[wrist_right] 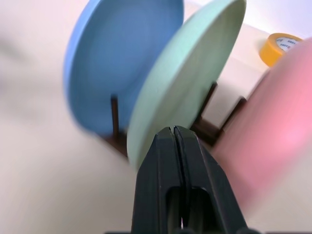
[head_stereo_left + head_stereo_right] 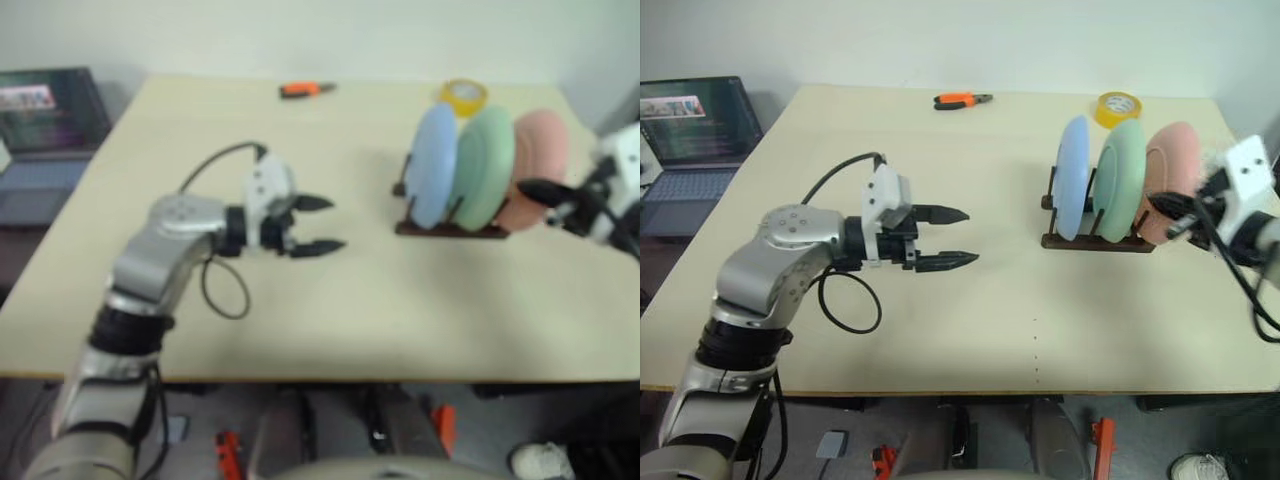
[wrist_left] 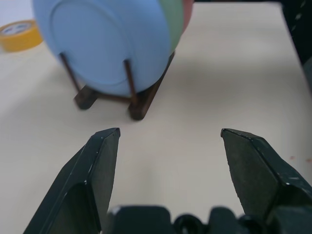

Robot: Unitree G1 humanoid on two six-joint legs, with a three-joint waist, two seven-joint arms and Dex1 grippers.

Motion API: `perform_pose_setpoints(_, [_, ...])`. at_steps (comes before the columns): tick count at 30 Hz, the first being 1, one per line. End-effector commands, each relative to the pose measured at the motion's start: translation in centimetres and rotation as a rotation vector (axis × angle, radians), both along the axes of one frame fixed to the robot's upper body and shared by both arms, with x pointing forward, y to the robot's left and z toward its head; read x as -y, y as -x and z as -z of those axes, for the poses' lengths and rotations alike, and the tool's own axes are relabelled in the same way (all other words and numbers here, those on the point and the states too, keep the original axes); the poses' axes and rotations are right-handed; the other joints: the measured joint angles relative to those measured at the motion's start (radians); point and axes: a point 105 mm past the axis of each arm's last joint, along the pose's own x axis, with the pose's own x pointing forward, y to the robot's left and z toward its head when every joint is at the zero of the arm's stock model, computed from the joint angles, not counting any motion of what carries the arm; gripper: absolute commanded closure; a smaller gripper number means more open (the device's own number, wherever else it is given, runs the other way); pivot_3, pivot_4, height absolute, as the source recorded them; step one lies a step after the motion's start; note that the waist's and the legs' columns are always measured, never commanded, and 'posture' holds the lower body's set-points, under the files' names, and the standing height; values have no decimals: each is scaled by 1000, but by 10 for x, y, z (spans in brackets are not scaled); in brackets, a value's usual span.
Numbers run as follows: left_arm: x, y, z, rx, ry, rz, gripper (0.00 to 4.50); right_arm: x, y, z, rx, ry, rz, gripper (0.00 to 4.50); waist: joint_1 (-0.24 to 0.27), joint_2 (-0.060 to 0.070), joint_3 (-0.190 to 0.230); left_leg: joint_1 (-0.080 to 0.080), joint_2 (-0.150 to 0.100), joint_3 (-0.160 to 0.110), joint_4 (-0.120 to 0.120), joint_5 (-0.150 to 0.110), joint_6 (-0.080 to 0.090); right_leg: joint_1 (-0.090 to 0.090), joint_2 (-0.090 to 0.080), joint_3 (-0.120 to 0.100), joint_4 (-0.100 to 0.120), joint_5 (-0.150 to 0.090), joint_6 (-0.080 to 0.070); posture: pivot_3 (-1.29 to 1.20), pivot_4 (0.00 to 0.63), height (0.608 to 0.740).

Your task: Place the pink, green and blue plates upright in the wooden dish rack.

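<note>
1. Right eye view, centre left: the left gripper [image 2: 958, 237] hovers over the bench [image 2: 970, 330], fingers spread, empty.
2. Right of centre: blue plate [image 2: 1073, 178], green plate [image 2: 1121, 180] and pink plate [image 2: 1167, 175] stand upright in the wooden dish rack [image 2: 1095, 241]; the task looks done.
3. Far right: the right gripper [image 2: 1171, 215], fingers closed, empty, beside the pink plate.
</note>
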Motion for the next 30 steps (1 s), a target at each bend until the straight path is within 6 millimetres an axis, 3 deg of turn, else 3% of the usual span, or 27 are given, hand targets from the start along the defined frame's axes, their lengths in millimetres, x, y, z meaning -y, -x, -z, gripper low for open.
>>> perform_pose_setpoints(1, [-11, -1, -16, 73, 0, -27, 845, 29, 24, -13, -3, -19, -60, 4311, 0, 0, 0, 0, 0, 0, 0, 0, 0, 0, 0, 0, 0, 0, 0, 0, 150, 740])
perform_pose_setpoints(5, [-24, -4, -18, 85, -22, -59, 845, 64, 40, 8, -124, -29, -67, 3226, -1, -1, 0, 2, 0, 1, 1, 0, 0, 1, 0, 1, 0, -2, -3, 0, 150, 740])
perform_pose_setpoints(11, [-51, -11, -22, 106, -62, -147, 845, 99, 35, 19, -169, -107, -12, 1074, -15, 0, 0, 3, 0, 1, 4, 0, 0, 1, 0, 2, 2, 0, -5, 0, 150, 740])
perform_pose_setpoints(14, [-68, -13, -26, 114, -74, -197, 845, 106, 32, 18, -167, -129, -8, 14, -16, 0, 0, 3, 0, 1, 4, 0, 0, 1, 1, 2, 2, 0, -5, 0, 150, 740])
perform_pose_setpoints(19, [-101, -13, -30, 117, -113, -297, 845, 113, 26, 15, -164, -174, -21, 14, -14, 0, 0, 2, 0, 2, 3, 0, 0, 1, 0, 2, 1, -1, -5, 0, 150, 740])
perform_pose_setpoints(23, [-123, -10, -32, 108, -136, -354, 845, 106, 24, 19, -195, -199, -77, 14, -12, 0, 0, 2, 0, 2, 3, 0, 0, 0, 0, 2, 1, -1, -5, 0, 150, 740])
perform_pose_setpoints(30, [-143, 3, -30, 77, -185, -402, 845, 108, 16, 39, -206, -141, -49, 14, -8, 0, 0, 2, 1, 3, 3, 0, 0, 0, -1, 2, 2, -1, -6, 0, 150, 740])
